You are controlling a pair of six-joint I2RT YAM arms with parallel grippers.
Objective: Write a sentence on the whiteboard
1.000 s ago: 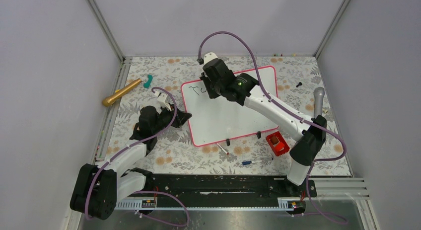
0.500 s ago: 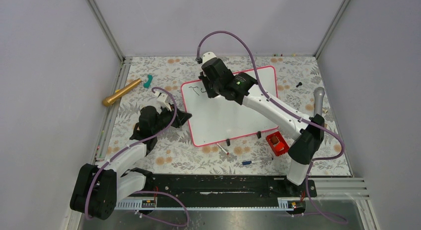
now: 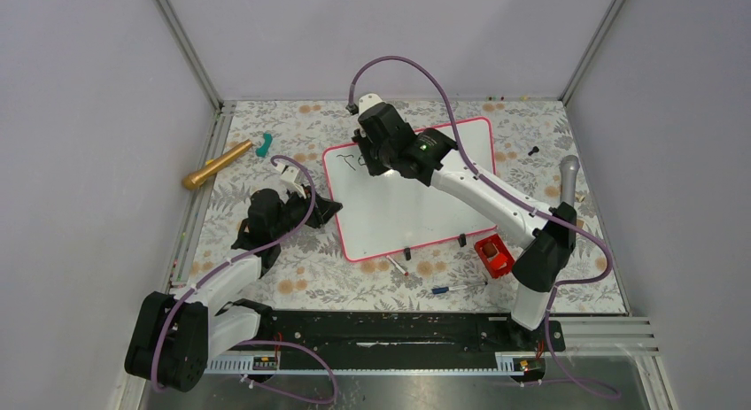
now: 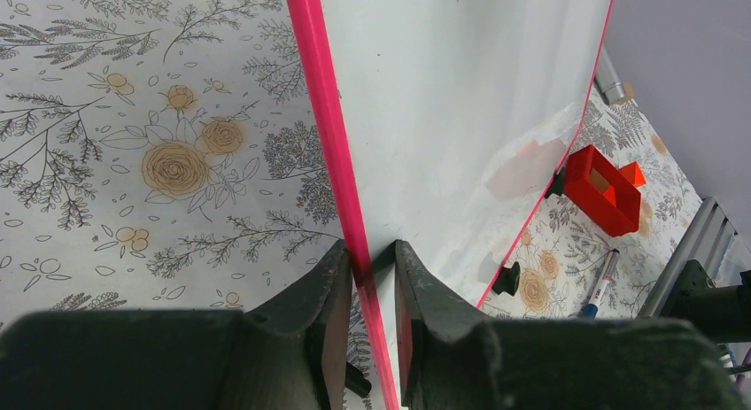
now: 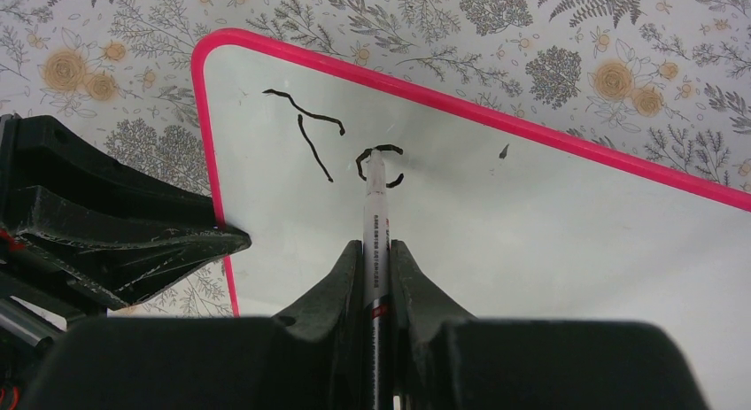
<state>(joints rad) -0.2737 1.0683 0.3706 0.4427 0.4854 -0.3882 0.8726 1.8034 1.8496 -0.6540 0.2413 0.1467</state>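
Observation:
The whiteboard [image 3: 416, 197] is propped at a slant over the flowered table, white with a pink frame and two black clips on its near edge. My left gripper [image 4: 370, 261] is shut on its left pink edge [image 4: 329, 135], seen also in the top view [image 3: 329, 208]. My right gripper [image 5: 375, 247] is shut on a white marker [image 5: 375, 211] whose tip touches the board near its far left corner. The sentence [image 5: 332, 144] is only a black "T" and a nearly closed "o" at the tip; it also shows in the top view [image 3: 354, 159].
A red open box, a blue-capped pen [image 3: 453, 288] and a small marker [image 3: 397, 266] lie near the board's front edge. A gold cylinder [image 3: 216, 164] and teal piece [image 3: 264, 144] lie far left. A silver cylinder [image 3: 568, 178] lies right.
My right gripper has shifted slightly left and away over the board's far left corner, and the marker has drawn more of the "o". The left arm has not moved.

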